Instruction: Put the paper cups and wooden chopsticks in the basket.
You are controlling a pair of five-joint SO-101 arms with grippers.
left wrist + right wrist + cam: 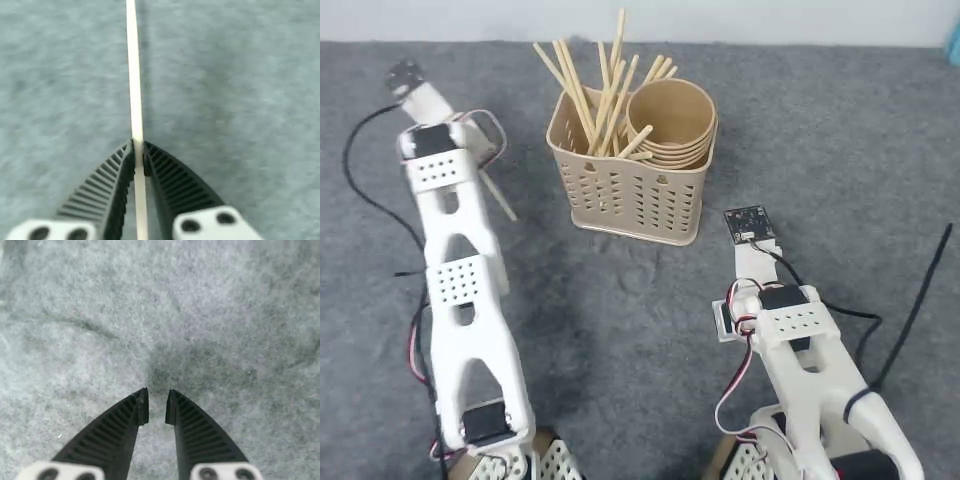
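One basket (635,195) stands far centre. It holds one nested stack of paper cups (672,118) on its right side and roughly ten wooden chopsticks (600,90) on its left. The left gripper (138,146) is clamped on one further chopstick (134,90), left of the basket and apart from its wall. The right gripper (156,407) is narrowly parted and holds nothing, over the grey mat (620,330) on the near side of the basket.

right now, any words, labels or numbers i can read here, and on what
No text can be read.
basket, cups, chopsticks: no print shows.
chopstick in the left gripper: bare.
circuit board on the right arm: tiny marks, too small to read.
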